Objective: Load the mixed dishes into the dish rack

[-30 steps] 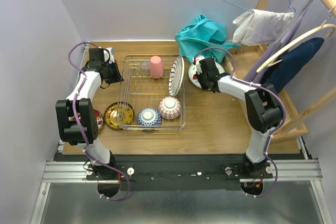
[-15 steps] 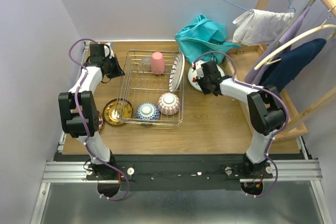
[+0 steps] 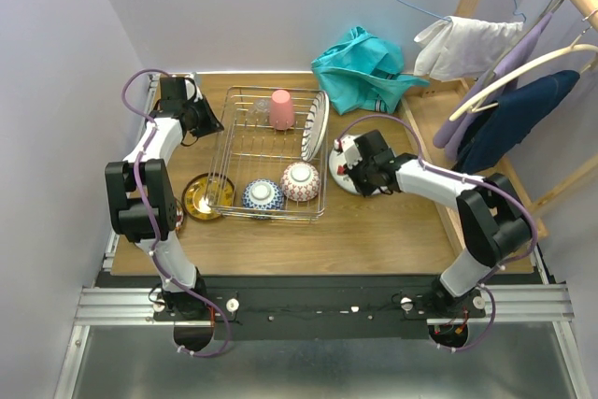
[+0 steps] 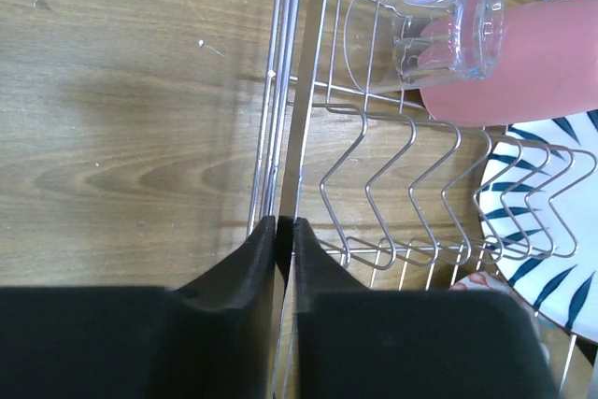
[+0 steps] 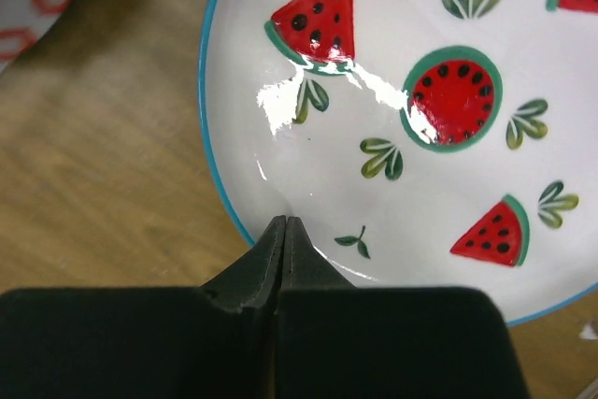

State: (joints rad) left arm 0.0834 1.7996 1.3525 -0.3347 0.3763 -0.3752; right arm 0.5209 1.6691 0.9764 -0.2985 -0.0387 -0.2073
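Note:
The silver wire dish rack (image 3: 268, 218) sits left of centre. In it are a pink cup (image 3: 281, 109), a clear glass (image 3: 254, 118), a blue-striped plate (image 3: 315, 126) on edge, a blue bowl (image 3: 263, 199) and a red-patterned bowl (image 3: 300, 181). My left gripper (image 3: 207, 122) is shut on the rack's left rim (image 4: 291, 91), as the left wrist view (image 4: 286, 221) shows. My right gripper (image 3: 351, 173) is shut on the rim of the white plate with watermelon marks (image 5: 411, 128), just right of the rack (image 3: 342, 161). A gold saucer (image 3: 202, 197) lies against the rack's front left corner.
A red saucer (image 3: 176, 214) is mostly hidden behind the left arm. A teal cloth (image 3: 364, 67) lies at the back. A wooden clothes frame (image 3: 486, 7) with hangers and garments stands along the right side.
The right gripper has pulled the watermelon plate nearer and leftward, to beside the rack. The left gripper shifted the rack's far left corner toward the back; rack has barely moved in the last half second.

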